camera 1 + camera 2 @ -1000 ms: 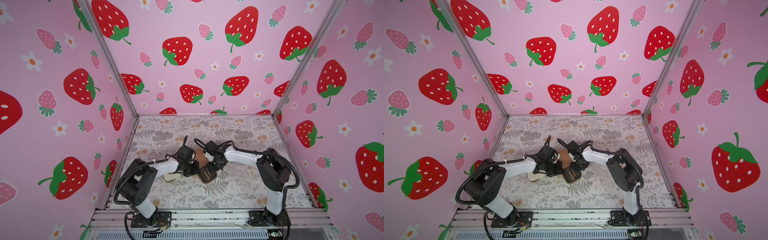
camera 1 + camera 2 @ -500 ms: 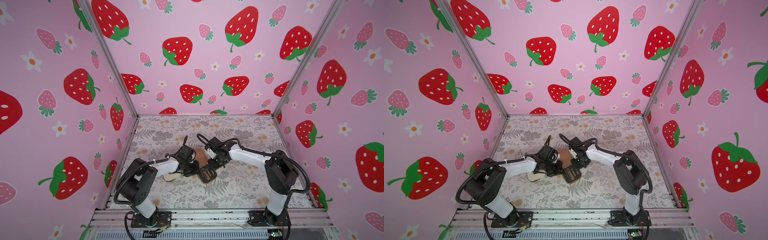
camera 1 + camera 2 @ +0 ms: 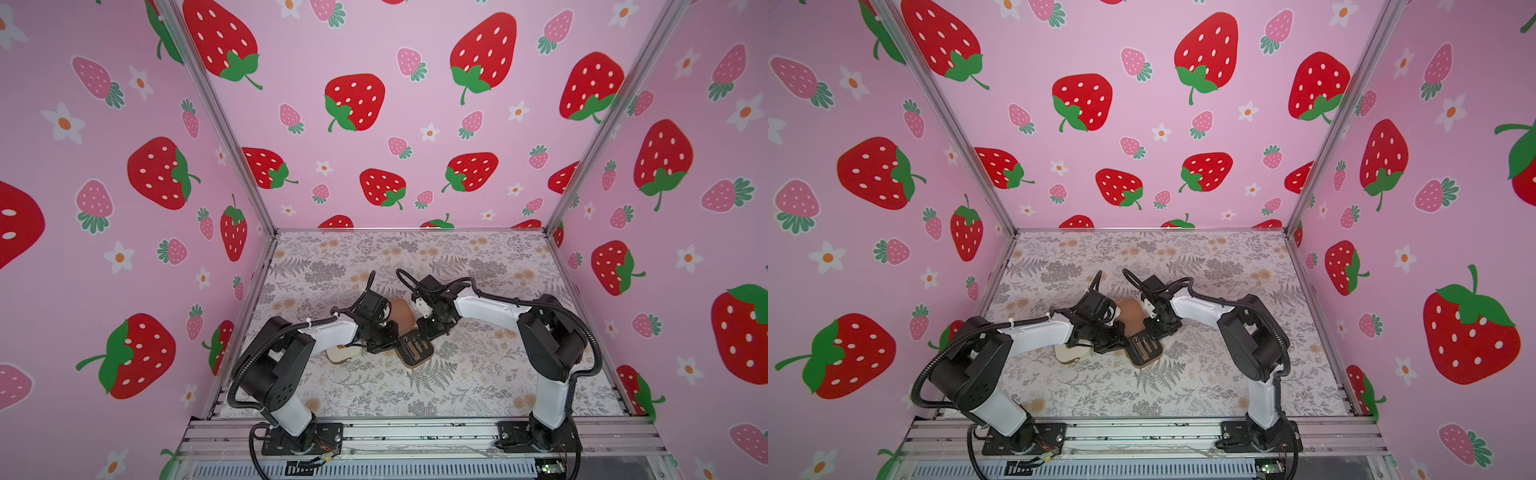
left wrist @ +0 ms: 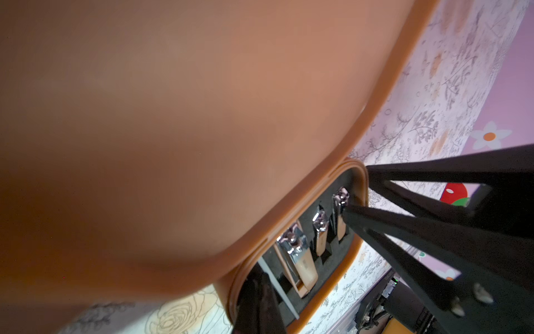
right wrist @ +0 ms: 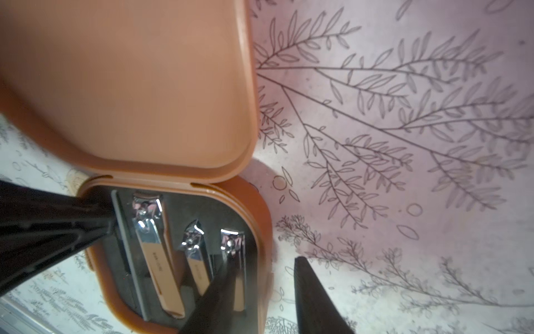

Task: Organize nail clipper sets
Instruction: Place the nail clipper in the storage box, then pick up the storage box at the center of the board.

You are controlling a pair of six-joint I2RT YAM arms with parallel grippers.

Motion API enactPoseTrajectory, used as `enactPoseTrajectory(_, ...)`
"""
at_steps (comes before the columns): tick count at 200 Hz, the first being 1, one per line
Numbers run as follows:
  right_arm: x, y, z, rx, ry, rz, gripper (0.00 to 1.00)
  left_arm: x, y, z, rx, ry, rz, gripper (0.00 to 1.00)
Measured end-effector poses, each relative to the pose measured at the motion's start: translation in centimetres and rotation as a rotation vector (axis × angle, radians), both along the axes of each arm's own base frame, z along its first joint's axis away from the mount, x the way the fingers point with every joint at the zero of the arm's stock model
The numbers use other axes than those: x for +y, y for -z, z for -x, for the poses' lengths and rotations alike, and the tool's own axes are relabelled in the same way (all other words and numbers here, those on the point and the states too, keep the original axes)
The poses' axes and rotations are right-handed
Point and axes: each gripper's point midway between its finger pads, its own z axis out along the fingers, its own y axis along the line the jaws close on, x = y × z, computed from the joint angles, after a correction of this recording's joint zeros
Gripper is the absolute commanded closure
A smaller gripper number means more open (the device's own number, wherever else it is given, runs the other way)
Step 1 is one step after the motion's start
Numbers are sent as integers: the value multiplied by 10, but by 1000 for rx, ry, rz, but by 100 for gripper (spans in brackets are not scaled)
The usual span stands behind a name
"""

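Roughly in the middle of the floral-printed counter (image 3: pixel 457 386) lies the brown rounded-square plastic case (image 3: pixel 415 352). It is open, with its brown lid (image 3: pixel 402 311) raised on the side away from the arm bases.

The right gripper (image 5: pixel 263 263) straddles one side wall of that case. Its jaws stand partly apart: one fingertip (image 5: pixel 222 289) is inside over the small clipper (image 5: pixel 231 240), the other outside over bare counter. The wall runs between them and is not visibly pinched.

The left gripper (image 5: pixel 109 222) reaches in at the opposite side of the case. Its jaws are pressed together with nothing seen between them. The tip sits in the black insert just beside the slim grey file (image 5: pixel 130 266).

Compared with half a second ago, the right arm (image 3: pixel 490 305) has its elbow closer to the case, much as it stood a full second ago. The case and the left arm (image 3: pixel 328 332) are where they were in both earlier moments.

Two cases are in view. The second is a cream rounded-square case (image 3: pixel 343 356), just beside the brown one on the left gripper's side and partly under the left arm.

Inside the brown case three metal clippers with peach-coloured levers lie side by side, plus the one file. They are the large clipper (image 5: pixel 156 248) next to the file, the slant-tipped middle clipper (image 5: pixel 195 254) and the small clipper nearest the straddled wall. Two arms work over the case.
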Motion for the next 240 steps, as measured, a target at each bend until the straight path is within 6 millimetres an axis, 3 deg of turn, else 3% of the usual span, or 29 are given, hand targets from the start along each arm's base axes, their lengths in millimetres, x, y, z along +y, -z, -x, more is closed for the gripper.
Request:
enactPoseTrajectory(61,1,2,4,3,12,-31,66,0,0,0,1,0,-1,100)
enactPoseTrajectory(134,-22,-3,20,11,53,-13,67,0,0,0,4,0,-3,100)
enactPoseTrajectory(182,-22,-2,21,16,70,-13,76,0,0,0,4,0,-3,100)
enactPoseTrajectory(240,-20,1,22,21,79,-12,94,-1,-2,-1,5,3,-4,98)
